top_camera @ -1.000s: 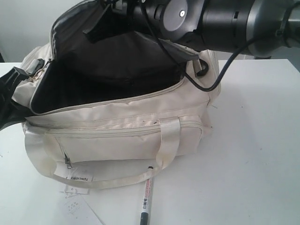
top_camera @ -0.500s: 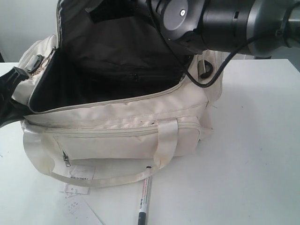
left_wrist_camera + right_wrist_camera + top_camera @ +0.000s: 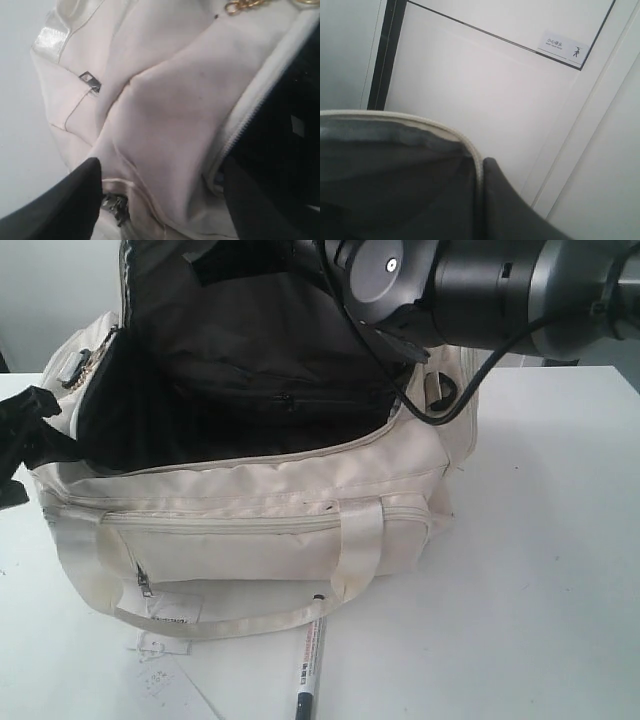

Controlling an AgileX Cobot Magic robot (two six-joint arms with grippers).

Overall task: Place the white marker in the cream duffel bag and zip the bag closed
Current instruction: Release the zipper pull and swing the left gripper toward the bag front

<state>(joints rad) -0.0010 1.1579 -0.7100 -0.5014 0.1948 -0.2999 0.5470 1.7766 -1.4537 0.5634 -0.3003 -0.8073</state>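
The cream duffel bag [image 3: 250,525] stands on the white table with its top open and the dark lining showing. My right gripper [image 3: 212,254] is shut on the raised top flap and holds it up; in the right wrist view one finger [image 3: 492,172] presses against the flap's zipper edge [image 3: 470,145]. My left gripper [image 3: 28,430] is at the bag's left end, open, with its fingers [image 3: 80,195] wide apart around the end fabric [image 3: 165,135]. The white marker [image 3: 310,665] lies on the table in front of the bag, dark tip toward the front edge.
A white paper tag [image 3: 160,645] lies under the bag's front handle [image 3: 355,555]. The right arm's thick black body [image 3: 470,285] and its cable [image 3: 450,405] hang over the bag's right end. Bare white table [image 3: 545,570] spreads to the right.
The right gripper has lifted the flap higher, so the bag gapes wider. The left gripper has shifted at the bag's left end, and that end has slumped a little to the left.
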